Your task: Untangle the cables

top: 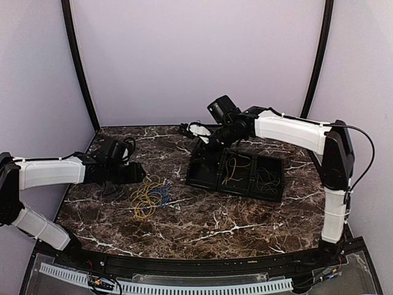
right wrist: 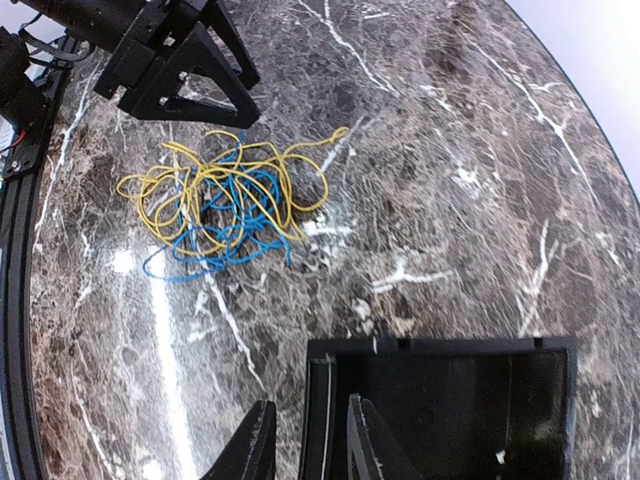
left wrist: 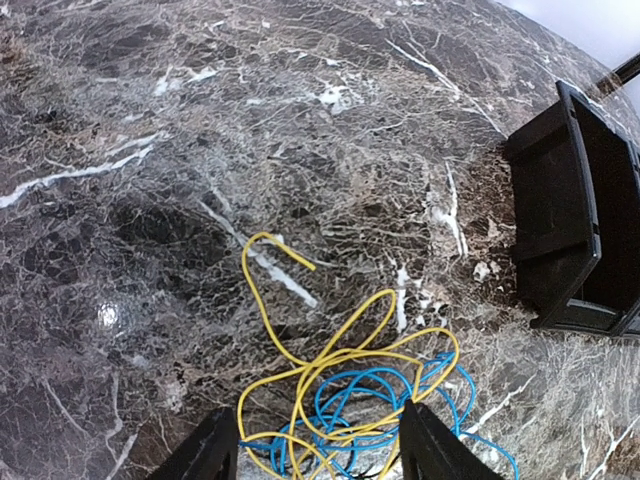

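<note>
Hovering low over the dark brown, white-veined marble surface (top: pixel 202 227), the left hand (left wrist: pixel 320 452) hangs w/ its two black fingers (left wrist: pixel 212 455) spread wide & nothing held. The loose tangle of thin yellow and blue cables (left wrist: pixel 350 395) lies right under & just ahead of the gap btwn them. Top view puts that tangle (top: pixel 149 195) just beside the left hand (top: pixel 120 173), on its tray-ward side. It is well apart from the right hand (top: pixel 206 150), which sits over the far-left corner of the black three-compartment plastic tray (top: pixel 245 193), so the left arm is plainly the nearer one. Clump is approx round, no real long axis. One yellow strand (left wrist: pixel 275 255) loops out ahead, away from the left hand, & looks the easiest bit to pinch & draw clear, though that's a judgement only. Right wrist view shows the right hand (right wrist: pixel 308 445) w/ its fingers (right wrist: pixel 252 445) narrowly parted either side of the tray's side wall (right wrist: pixel 320 400); whether they grip it can't be told. Lying in the tray: a coiled yellow cable (top: pixel 235 167) in the middle compartment & a dark grey cable (top: pixel 267 179) in the right-hand one.
</note>
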`<state>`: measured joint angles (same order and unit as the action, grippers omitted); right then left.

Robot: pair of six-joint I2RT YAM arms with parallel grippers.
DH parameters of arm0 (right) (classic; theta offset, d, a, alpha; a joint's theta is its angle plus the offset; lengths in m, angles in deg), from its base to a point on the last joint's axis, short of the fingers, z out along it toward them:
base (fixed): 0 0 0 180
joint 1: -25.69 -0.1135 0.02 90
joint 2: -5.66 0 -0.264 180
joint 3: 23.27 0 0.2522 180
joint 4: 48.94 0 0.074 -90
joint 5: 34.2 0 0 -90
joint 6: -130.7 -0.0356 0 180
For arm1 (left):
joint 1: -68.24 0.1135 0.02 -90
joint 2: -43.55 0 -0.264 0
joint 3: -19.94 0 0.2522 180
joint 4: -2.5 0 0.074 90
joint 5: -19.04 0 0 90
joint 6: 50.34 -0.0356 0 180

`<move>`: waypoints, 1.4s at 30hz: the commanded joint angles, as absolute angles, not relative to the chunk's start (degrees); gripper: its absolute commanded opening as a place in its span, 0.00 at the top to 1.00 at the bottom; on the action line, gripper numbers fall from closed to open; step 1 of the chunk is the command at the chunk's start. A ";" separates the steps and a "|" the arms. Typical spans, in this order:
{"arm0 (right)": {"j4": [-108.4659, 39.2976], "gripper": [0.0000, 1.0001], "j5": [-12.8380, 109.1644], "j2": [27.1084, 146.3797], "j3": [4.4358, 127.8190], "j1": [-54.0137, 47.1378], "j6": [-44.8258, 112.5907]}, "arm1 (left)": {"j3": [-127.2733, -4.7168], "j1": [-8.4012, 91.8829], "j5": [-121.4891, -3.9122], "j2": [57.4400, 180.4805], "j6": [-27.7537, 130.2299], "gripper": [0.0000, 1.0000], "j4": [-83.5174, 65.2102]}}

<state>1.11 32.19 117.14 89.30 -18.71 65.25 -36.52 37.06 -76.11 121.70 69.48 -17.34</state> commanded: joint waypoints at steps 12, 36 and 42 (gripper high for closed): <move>-3.83 0.70 30.91 147.89 121.48 -27.06 58.26 | -48.78 43.59 -58.81 118.91 66.99 0.39 -50.69; -11.79 1.00 40.31 156.80 127.31 -29.67 56.33 | -43.42 44.25 -71.08 114.24 68.11 0.37 -42.57; -12.11 1.00 36.02 143.03 118.68 -29.66 55.23 | -34.33 44.20 -65.95 106.27 63.92 0.37 -24.33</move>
